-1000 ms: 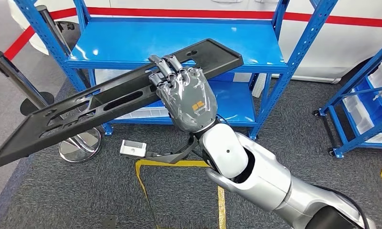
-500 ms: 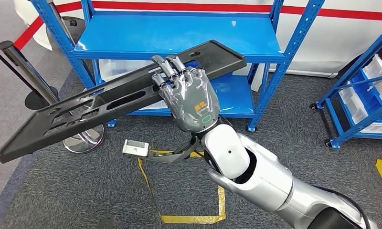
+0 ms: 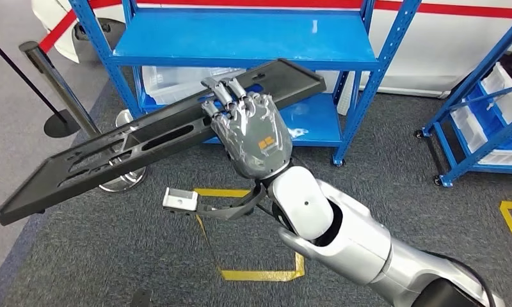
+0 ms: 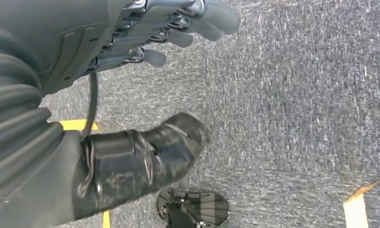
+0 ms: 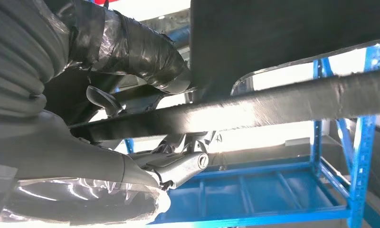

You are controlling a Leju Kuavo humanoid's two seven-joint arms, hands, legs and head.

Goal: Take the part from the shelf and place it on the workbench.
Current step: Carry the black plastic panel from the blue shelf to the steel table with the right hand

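Black plastic part is gripped mid-length by the right hand, tilted before the blue shelf.

Whole head view has shifted vs 1 s ago, so the camera moved, not the things: blue shelf now sits higher w/ its top tier close to the frame edge, and more grey carpet shows in front of it. The yellow floor marking now sits higher too, w/ its lower edge in view. Stanchion post has slid up and right in frame; the right hand and black part sit approx. where they did in frame, grip unchanged.
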